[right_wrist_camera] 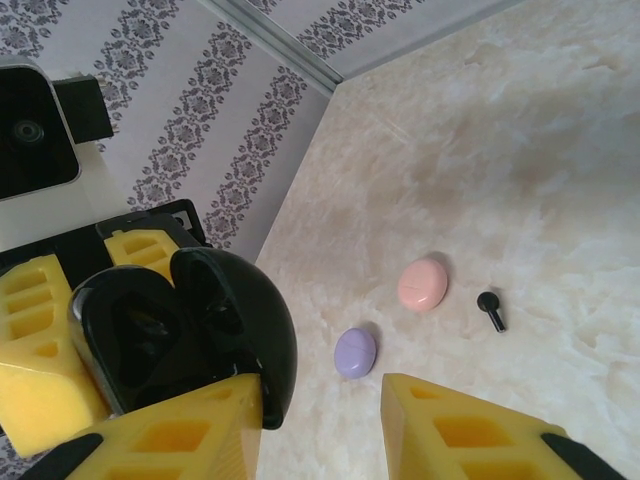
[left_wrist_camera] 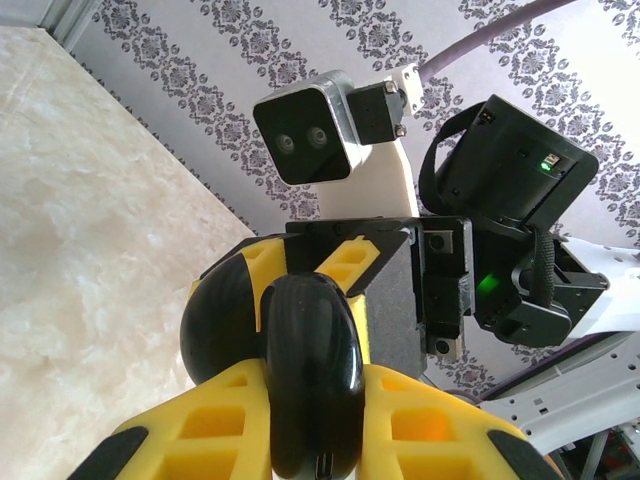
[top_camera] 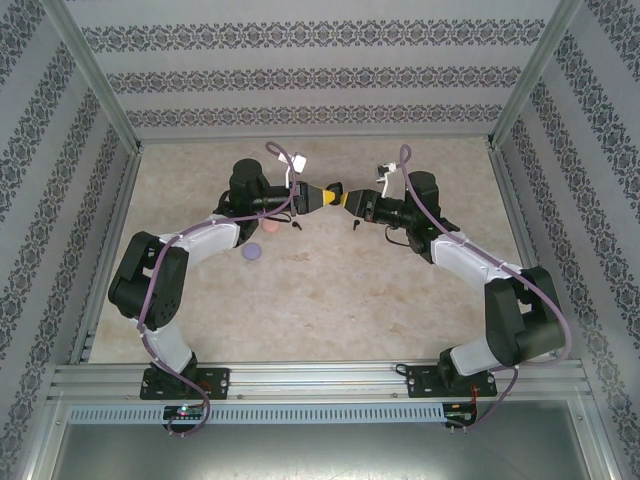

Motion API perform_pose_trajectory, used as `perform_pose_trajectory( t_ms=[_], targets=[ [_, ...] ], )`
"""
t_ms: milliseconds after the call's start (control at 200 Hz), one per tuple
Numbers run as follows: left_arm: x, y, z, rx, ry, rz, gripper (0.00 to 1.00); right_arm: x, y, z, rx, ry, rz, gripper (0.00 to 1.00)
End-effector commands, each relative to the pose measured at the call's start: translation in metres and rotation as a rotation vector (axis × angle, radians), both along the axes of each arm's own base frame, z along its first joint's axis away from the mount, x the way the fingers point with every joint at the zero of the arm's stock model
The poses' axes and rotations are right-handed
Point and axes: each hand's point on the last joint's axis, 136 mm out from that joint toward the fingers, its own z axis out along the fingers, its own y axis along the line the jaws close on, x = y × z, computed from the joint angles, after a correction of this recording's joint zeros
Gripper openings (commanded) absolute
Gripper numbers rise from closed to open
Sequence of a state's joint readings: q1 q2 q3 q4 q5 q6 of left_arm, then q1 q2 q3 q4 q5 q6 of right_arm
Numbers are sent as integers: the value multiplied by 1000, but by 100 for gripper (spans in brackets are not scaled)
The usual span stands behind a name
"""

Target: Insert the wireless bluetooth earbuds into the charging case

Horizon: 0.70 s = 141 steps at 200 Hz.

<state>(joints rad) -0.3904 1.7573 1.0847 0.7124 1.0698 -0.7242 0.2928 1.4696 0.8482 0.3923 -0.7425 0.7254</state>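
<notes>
A glossy black charging case [left_wrist_camera: 310,380] hangs above the table with my left gripper [left_wrist_camera: 312,410] shut on its body, lid swung open. In the right wrist view the open case [right_wrist_camera: 170,340] shows a dark hollow inside. My right gripper [right_wrist_camera: 322,425] is open, one finger beside the lid's rim. In the top view the left gripper [top_camera: 322,198] and right gripper [top_camera: 343,198] meet tip to tip. Two small black buds [top_camera: 297,222] [top_camera: 355,224] lie on the table below the grippers. The pale purple and pinkish discs are visible.
A pink round disc [right_wrist_camera: 423,284] and a purple round disc [right_wrist_camera: 355,352] lie on the marble tabletop [right_wrist_camera: 560,150], left of the buds; the purple disc [top_camera: 253,252] sits beside my left forearm. Patterned walls and metal posts enclose the table.
</notes>
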Motion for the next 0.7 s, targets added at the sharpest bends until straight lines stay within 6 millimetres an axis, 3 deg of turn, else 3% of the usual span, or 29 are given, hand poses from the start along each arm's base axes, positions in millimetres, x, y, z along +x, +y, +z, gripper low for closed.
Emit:
perform_pose_trajectory(
  t_ms=[0, 395, 699],
  targets=[
    [-3, 0, 9, -31, -43, -28, 0, 3, 6, 16, 4, -60, 25, 34],
    [-6, -1, 6, -38, -34, -36, 0, 16, 11, 22, 23, -53, 37, 25],
    [-5, -1, 2, -40, -28, -35, 0, 15, 16, 27, 32, -53, 63, 0]
  ],
)
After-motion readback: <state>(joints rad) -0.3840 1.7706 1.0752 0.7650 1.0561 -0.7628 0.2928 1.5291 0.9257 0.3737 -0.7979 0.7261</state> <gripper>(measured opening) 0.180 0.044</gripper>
